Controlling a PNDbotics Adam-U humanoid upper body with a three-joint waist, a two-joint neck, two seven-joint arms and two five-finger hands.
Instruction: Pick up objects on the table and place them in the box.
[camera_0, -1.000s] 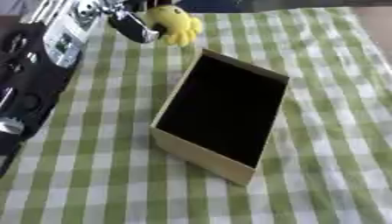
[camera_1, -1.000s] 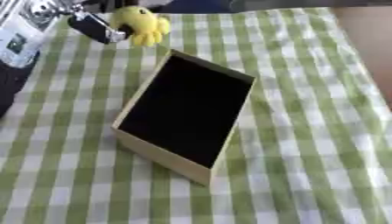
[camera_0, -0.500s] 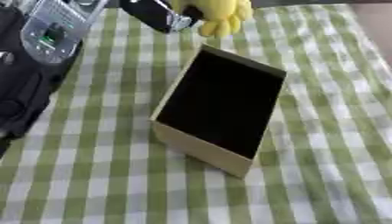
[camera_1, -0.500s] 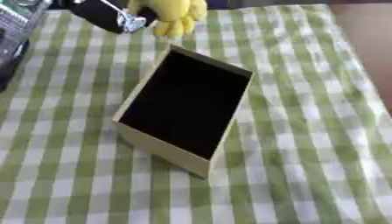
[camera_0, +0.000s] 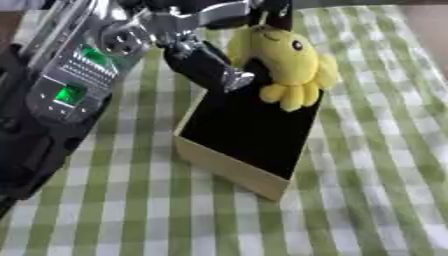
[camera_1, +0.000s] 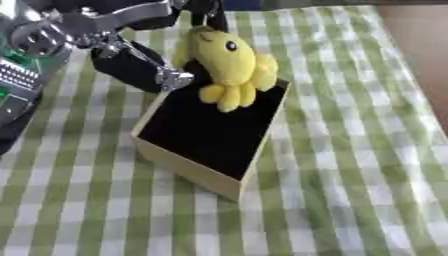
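Note:
A yellow plush toy (camera_0: 287, 65) with stubby legs and a black eye hangs over the far end of the box (camera_0: 229, 167). My left hand (camera_0: 206, 62) comes in from the upper left and is shut on the toy, its black fingers curled round the toy's back and top. The box is a tan cardboard one with a dark inside, lying at a slant on the green and white checked cloth (camera_0: 385, 150). My right hand shows in neither view.
My left arm (camera_0: 70, 80), silver and black with a green lit board, fills the upper left. Checked cloth lies bare to the right of and in front of the box. The bare table edge (camera_1: 416, 45) shows at the far right.
My left hand has carried the toy from the far left corner of the cloth toward me, over the box's far end. The hand and toy now look much bigger and closer.

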